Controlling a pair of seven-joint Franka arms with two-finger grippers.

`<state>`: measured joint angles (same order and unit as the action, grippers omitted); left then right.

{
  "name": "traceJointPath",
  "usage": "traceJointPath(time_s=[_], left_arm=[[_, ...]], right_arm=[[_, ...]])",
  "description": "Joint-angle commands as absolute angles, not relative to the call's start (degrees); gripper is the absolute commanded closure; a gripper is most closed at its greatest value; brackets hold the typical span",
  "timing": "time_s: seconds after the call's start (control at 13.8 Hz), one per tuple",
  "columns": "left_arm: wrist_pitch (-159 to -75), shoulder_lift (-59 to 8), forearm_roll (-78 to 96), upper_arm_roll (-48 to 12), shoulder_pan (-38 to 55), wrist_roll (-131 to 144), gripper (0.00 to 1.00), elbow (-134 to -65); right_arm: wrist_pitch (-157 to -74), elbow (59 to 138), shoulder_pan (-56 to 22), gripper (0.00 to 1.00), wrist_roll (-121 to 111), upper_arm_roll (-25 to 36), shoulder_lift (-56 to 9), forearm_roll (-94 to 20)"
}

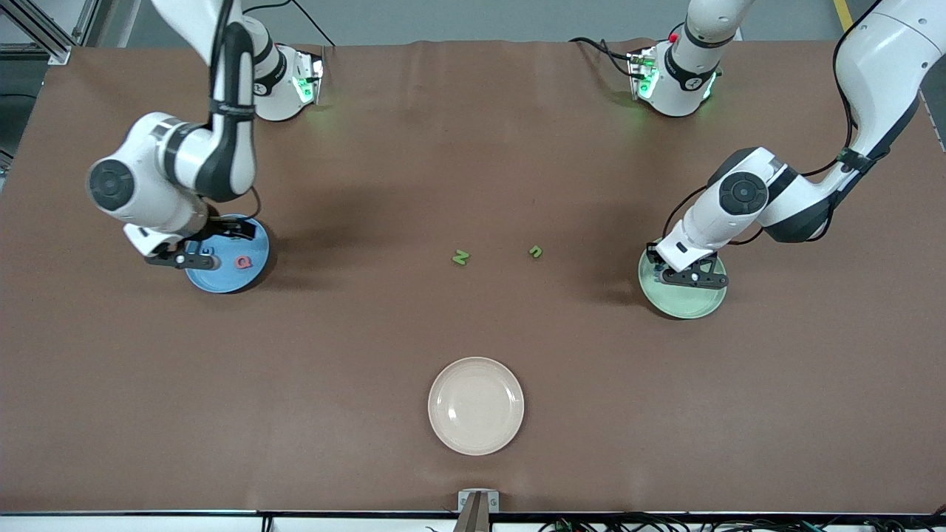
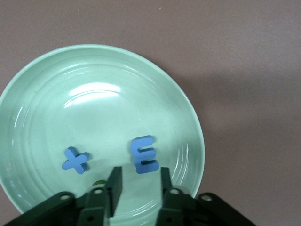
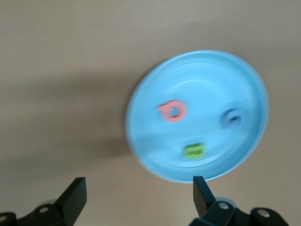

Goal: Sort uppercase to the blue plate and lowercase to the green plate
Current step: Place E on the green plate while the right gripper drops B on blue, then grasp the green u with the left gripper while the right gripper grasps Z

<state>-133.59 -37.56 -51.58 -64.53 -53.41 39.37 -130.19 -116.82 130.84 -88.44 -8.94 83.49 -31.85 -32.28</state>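
the green n (image 1: 460,257) and the small green lowercase letter (image 1: 536,252) are left on the bare table between the blue plate (image 1: 255,267) and green plate (image 1: 695,304), the n lying toward the spread right gripper (image 1: 194,258), the lowercase toward the part-spread, empty left gripper (image 1: 691,278).

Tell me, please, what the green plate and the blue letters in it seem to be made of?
The green plate looks like glazed ceramic or hard glossy plastic: it shows bright reflections and molded concentric rings. The blue m and the blue x look like matte foam: thick flat cut edges, no shine.
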Motion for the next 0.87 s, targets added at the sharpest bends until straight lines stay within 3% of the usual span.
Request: traceJointPath(time_s=[0.0,0.14,0.43,0.8], left_arm=[[-134.03,-37.0,-52.65,-64.95,-53.96,38.76,0.02,-130.61],[-134.03,-36.91,-52.56,-65.39,-53.35,39.99,0.01,-130.17],[-134.03,-37.18,-52.3,-65.83,-46.26,50.68,0.01,-128.07],[-134.03,-38.66,-51.33,-64.52,-33.95,67.13,0.01,-122.97]], right_arm=[[-116.46,127.9,-94.74,0.0,5.75,82.45,-30.85,-32.17],[-116.46,122.03,-92.91,0.0,17.51,73.88,-30.94,-33.13],[-117.24,108.84,-79.04,0.0,37.66,51.73,-32.25,-33.22],[-117.94,92.66,-71.73,0.0,58.68,38.78,-42.26,-33.31]])
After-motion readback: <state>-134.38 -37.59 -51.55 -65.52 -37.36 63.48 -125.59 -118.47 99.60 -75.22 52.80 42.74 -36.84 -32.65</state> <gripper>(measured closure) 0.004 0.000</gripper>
